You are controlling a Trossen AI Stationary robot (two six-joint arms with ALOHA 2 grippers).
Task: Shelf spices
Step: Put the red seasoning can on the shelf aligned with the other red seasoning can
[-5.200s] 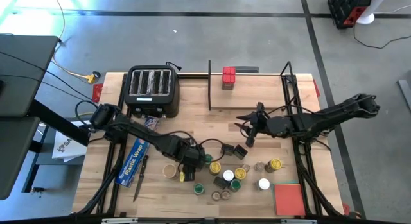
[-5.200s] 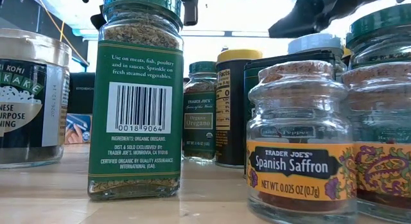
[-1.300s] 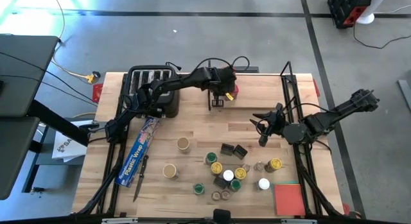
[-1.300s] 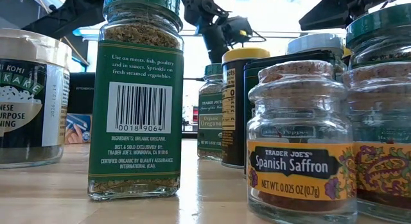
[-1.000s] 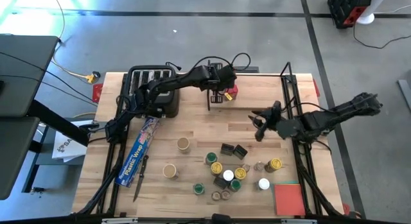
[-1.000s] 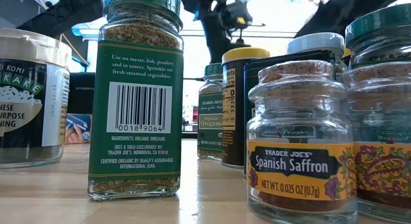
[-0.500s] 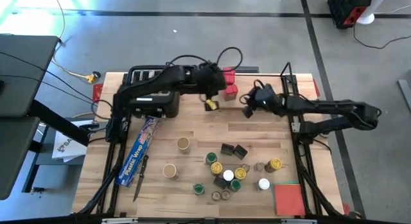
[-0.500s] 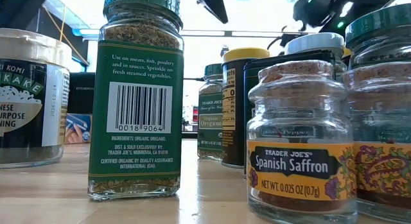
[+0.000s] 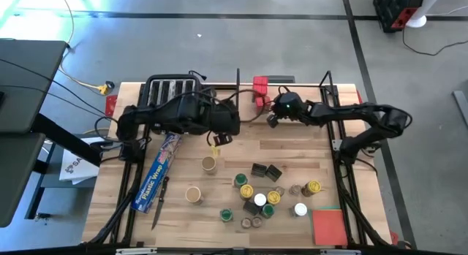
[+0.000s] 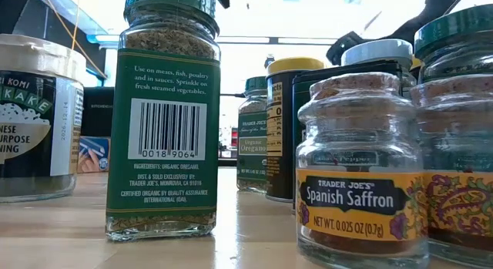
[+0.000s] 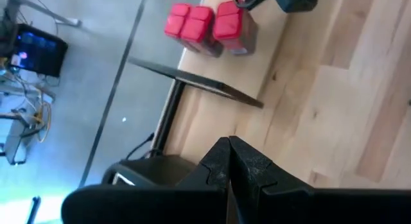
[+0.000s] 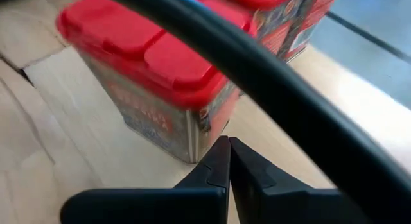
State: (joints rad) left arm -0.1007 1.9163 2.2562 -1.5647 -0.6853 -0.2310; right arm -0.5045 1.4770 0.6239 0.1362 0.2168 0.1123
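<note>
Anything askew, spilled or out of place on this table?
Nothing looks spilled or toppled. The red tins stand upright on the shelf, with the right gripper shut and empty beside them. Only the blue plastic-wrap box and the knife beside it lie slanted across the table's left side.

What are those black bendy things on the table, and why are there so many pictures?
They are two robot arms with pinchers on the ends. One picture looks down from above, one peeks from table height behind the spice jars, and two come from little cameras on the arms' wrists. On the wooden table sit a toaster, a blue box of plastic wrap and a bunch of small jars. Red tins already stand on the shelf at the back. The left pincher is shut over the table. The right pincher is shut next to a red tin. Neither holds anything.
</note>
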